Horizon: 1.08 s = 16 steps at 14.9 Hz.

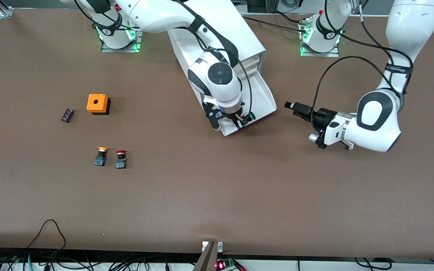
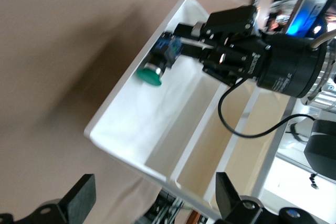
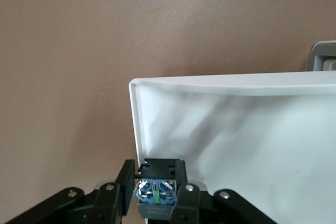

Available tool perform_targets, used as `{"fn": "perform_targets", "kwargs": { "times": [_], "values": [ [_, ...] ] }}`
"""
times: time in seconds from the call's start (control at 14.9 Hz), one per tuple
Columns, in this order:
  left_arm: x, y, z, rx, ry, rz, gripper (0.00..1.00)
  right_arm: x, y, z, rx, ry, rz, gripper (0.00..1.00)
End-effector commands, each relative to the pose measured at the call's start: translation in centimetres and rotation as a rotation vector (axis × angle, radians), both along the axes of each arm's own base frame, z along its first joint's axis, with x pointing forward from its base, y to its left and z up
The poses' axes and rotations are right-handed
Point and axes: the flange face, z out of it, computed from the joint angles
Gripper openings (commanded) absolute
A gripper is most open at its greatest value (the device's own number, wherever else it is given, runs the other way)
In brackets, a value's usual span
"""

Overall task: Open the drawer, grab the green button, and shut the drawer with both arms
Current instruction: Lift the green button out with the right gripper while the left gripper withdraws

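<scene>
The drawer (image 1: 268,96) stands pulled out of the white cabinet (image 1: 236,34) toward the front camera. My right gripper (image 1: 244,121) is at the drawer's front end, shut on the button (image 1: 252,116). The left wrist view shows the button's green cap (image 2: 149,74) sticking out sideways over the drawer's floor (image 2: 136,124). The right wrist view shows its blue-black body (image 3: 157,195) between the fingers (image 3: 126,184), by the drawer's front corner (image 3: 135,85). My left gripper (image 1: 288,105) is open and empty, high over the table beside the drawer, toward the left arm's end.
An orange box (image 1: 97,103) with a round hole, a small black part (image 1: 67,115), an orange-capped button (image 1: 101,156) and a red-capped button (image 1: 121,159) sit on the brown table toward the right arm's end.
</scene>
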Motion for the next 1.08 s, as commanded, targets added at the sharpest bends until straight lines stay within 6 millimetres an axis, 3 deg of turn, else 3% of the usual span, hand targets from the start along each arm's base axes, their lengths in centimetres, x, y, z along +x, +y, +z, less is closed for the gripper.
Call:
{"fn": "perform_targets", "kwargs": {
  "times": [0.0,0.2,0.34,0.47,0.61,0.67,0.87,1.01],
  "values": [
    [1.6,0.6,4.2,0.163,0.046,-0.040,1.00,-0.2,0.5,1.7,-0.003,-0.011,-0.013,0.00],
    [3.0,0.9,8.8,0.343,0.025,-0.076,1.00,-0.2,0.3,2.7,-0.009,-0.005,-0.010,0.00],
    [3.4,0.2,10.2,0.428,0.006,-0.082,1.00,0.1,-0.2,4.0,-0.015,-0.003,-0.011,0.00],
    [3.3,-1.0,11.7,0.500,-0.027,-0.137,1.00,1.0,-1.3,6.7,-0.014,-0.023,0.018,0.00],
    [3.2,-2.4,14.2,0.604,-0.101,-0.178,1.00,2.9,-3.7,7.3,-0.044,-0.022,0.106,0.00],
    [3.4,-2.8,14.9,0.659,-0.134,-0.192,1.00,3.9,-5.1,9.3,-0.042,-0.045,0.162,0.00],
    [3.4,-4.8,15.9,0.826,-0.242,-0.283,1.00,6.4,-9.7,11.4,-0.091,-0.055,0.430,0.00],
    [4.5,-4.6,18.6,0.965,-0.348,-0.300,1.00,8.7,-13.8,12.9,-0.106,-0.057,0.551,0.00]
  ]
}}
